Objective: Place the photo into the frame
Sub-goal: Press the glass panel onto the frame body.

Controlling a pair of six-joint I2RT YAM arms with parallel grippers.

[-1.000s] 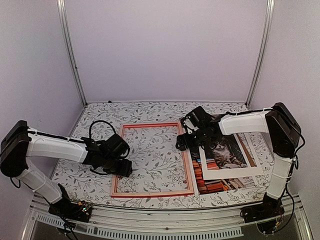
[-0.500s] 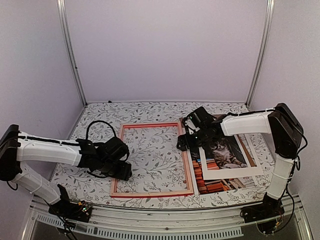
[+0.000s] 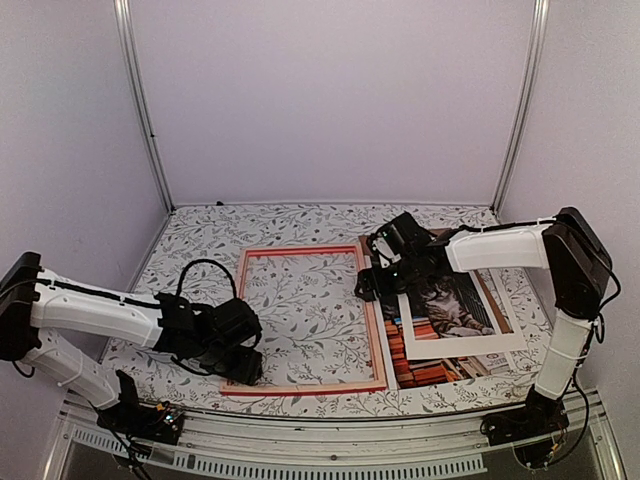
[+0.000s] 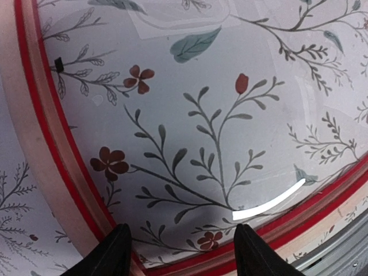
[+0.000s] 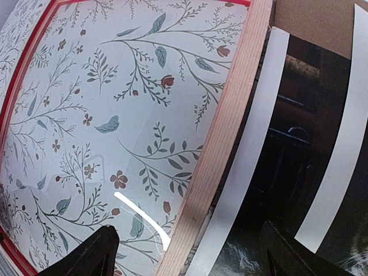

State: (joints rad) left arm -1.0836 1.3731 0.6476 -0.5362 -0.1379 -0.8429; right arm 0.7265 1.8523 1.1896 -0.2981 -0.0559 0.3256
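Close over the frame (image 4: 40, 144) corner, the left gripper (image 4: 181, 250) has its jaws apart. One fingertip is at the frame's side rail, the other just inside its bottom rail. Inside the frame is a floral tablecloth (image 4: 218, 115), with a white glare streak (image 4: 270, 204) near the bottom rail.

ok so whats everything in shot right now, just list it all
frame: 1, red front with pale wood sides, flat at the middle of the table
photo: 1, grey-white cat over orange and red books, flat on the table just right of the frame
mat board: 1, white with a window, lying askew on the photo
backing board: 1, plain brown, a corner showing beyond the photo in the right wrist view
table cover: 1, pale with a leaf and flower print, under everything
arms: 2, white and black, one reaching in from each side
left gripper: 1, black, open over the frame's near left corner
right gripper: 1, black, open over the frame's right rail near the far corner
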